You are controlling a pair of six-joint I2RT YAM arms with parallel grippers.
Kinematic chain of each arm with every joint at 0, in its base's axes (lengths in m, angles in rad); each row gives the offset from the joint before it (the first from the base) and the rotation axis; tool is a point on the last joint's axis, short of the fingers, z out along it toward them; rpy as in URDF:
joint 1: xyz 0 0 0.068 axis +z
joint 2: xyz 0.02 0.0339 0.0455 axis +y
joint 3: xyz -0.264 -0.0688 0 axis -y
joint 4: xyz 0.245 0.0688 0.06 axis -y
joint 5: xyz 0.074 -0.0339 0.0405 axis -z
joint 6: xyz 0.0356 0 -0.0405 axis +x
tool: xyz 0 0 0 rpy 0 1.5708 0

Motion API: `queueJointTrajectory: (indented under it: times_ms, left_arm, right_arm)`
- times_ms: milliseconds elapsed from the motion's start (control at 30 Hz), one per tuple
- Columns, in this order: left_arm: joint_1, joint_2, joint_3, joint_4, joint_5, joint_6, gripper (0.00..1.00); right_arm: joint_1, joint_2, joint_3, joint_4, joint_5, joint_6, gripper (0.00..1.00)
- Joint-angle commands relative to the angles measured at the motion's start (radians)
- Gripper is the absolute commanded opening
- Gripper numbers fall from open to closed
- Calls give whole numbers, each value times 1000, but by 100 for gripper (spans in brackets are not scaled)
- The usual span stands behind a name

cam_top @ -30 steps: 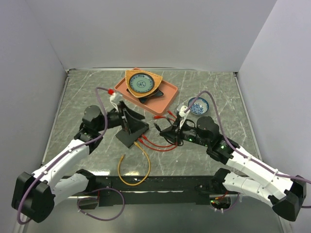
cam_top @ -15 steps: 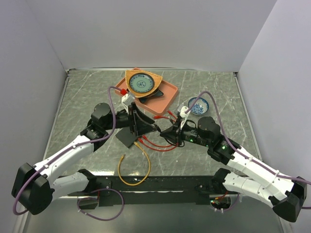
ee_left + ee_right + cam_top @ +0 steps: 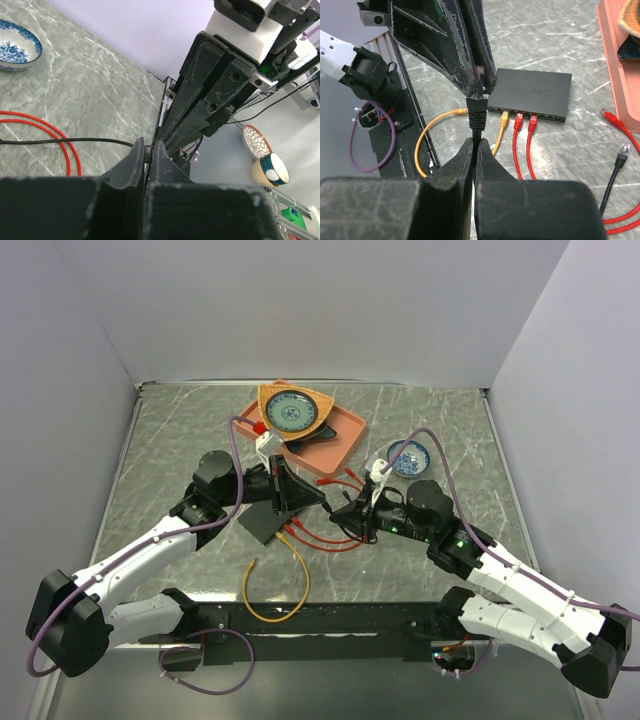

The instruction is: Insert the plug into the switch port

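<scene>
The plug (image 3: 477,106) is a black network plug with a ribbed boot, held in the air between both arms. My right gripper (image 3: 473,145) is shut on its black cable just below the boot. My left gripper (image 3: 146,151) is shut on the plug's clear tip, meeting the right gripper's fingers (image 3: 205,100) tip to tip. The flat black switch (image 3: 530,90) lies on the table beyond. One yellow and two red plugs sit in its front row, and the free switch port sockets (image 3: 551,117) are to their right. From above, the switch (image 3: 260,525) is partly hidden under my left gripper (image 3: 318,502).
An orange tray (image 3: 340,445) holds a woven basket (image 3: 292,410) at the back. A small blue bowl (image 3: 408,457) stands right of it. Red cables (image 3: 335,540) and a yellow cable (image 3: 285,585) loop on the marble in front. Another black plug (image 3: 621,152) lies loose.
My left arm swung right from above the switch to the right gripper, and its jaws closed on the plug's tip. The right arm held still with the cable.
</scene>
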Motion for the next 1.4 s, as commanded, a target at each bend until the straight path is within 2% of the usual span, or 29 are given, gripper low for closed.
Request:
queueJointTrajectory:
  times_ms: [0,67,100,133,267,433,500,633,667,833,1133,1267,1367]
  left_arm:
    - [-4,-13,41,26,-30,11,1]
    - [-6,-18,39,34,-39,7,1]
    - [-6,-19,37,33,-47,1,1]
    - [-6,-24,37,33,-53,-2,1]
    - [-6,-36,56,-7,-112,-4,1]
    - [-6,-39,87,-108,-283,-42,1]
    - [-6,-41,91,-113,-303,-71,1]
    - [-6,-39,119,-171,-388,-122,1]
    - [-6,-38,131,-205,-404,-145,1]
    - [-6,-33,156,-283,-481,-214,1]
    - [-6,-32,146,-291,-536,-259,1]
    - [-4,-15,154,-302,-545,-251,1]
    - [-4,-5,152,-294,-536,-251,1]
  right_arm:
    - [-6,-13,7,29,6,4,0]
    - [-6,-12,14,17,23,6,1]
    - [-7,-10,19,10,37,10,7]
    - [-6,-9,25,-1,61,11,19]
    - [-6,-5,82,-63,112,11,36]
    - [-6,-9,122,-110,178,12,66]
    - [-6,-1,137,-115,210,18,73]
    - [-7,30,172,-124,230,9,96]
    - [-7,37,187,-122,236,3,98]
    - [-6,113,238,-127,276,-11,99]
    - [5,215,313,-110,394,-13,99]
    - [19,229,316,-93,410,-19,89]
    - [29,243,312,-75,407,-31,88]
